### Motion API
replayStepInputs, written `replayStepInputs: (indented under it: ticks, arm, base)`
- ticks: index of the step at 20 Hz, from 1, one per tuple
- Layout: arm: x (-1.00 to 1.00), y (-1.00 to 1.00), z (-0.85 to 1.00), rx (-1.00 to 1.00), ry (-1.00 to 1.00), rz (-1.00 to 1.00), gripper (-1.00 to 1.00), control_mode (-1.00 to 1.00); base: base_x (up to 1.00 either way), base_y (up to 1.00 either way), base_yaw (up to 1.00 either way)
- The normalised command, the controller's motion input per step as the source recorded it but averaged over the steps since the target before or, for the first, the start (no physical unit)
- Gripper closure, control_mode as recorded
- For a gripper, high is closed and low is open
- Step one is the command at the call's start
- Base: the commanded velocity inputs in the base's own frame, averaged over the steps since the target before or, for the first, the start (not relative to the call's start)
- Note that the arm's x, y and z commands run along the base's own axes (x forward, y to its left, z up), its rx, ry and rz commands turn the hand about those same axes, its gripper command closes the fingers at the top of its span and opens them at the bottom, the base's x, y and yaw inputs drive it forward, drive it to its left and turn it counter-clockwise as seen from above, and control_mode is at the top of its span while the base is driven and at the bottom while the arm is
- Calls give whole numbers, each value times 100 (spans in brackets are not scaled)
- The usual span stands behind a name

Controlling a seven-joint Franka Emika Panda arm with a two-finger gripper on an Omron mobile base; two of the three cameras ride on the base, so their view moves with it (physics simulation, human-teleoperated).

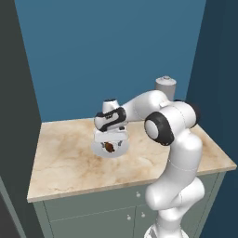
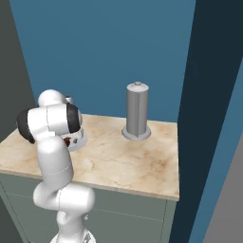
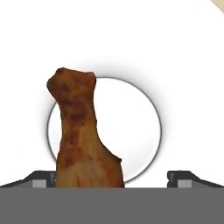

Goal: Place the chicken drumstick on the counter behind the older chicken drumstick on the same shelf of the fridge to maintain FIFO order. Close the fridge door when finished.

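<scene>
The chicken drumstick [image 3: 81, 131], dark brown, lies on a round white plate [image 1: 120, 149] on the beige marble counter [image 1: 65, 162]. My gripper [image 1: 110, 139] hangs straight down just above the plate, open. In the hand view the drumstick [image 3: 81, 131] fills the left half between my fingertips [image 3: 43, 178], close to the left one and apart from the right one; the gripper [image 3: 116, 177] holds nothing. From the right base view my arm hides most of the plate [image 2: 81, 139], and a bit of the drumstick [image 2: 68, 141] peeks out. The fridge, its shelf and door are out of view.
A tall grey cylinder on a round foot [image 2: 137, 114] stands at the back right of the counter [image 2: 142, 161]. Blue wall runs behind. A dark tall panel [image 1: 14, 116] borders the counter's left end. Grey-green cabinet fronts with knobs [image 1: 93, 218] sit below.
</scene>
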Motion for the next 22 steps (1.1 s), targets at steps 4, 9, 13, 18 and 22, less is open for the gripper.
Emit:
replayStepInputs:
  ticks: [4,9,13,18,22]
  arm:
    - [0,1,-8,0,0,0,-100,-100]
    - [0,15,-18,0,0,0,-100,-100]
    - [0,23,-25,-2,0,0,100,-100]
    - [-9,11,-22,-2,0,0,100,-100]
    - [-5,4,-9,-1,5,0,100,-100]
  base:
    - [0,0,0]
    - [0,0,0]
    - [0,0,0]
    - [0,0,0]
    - [0,0,0]
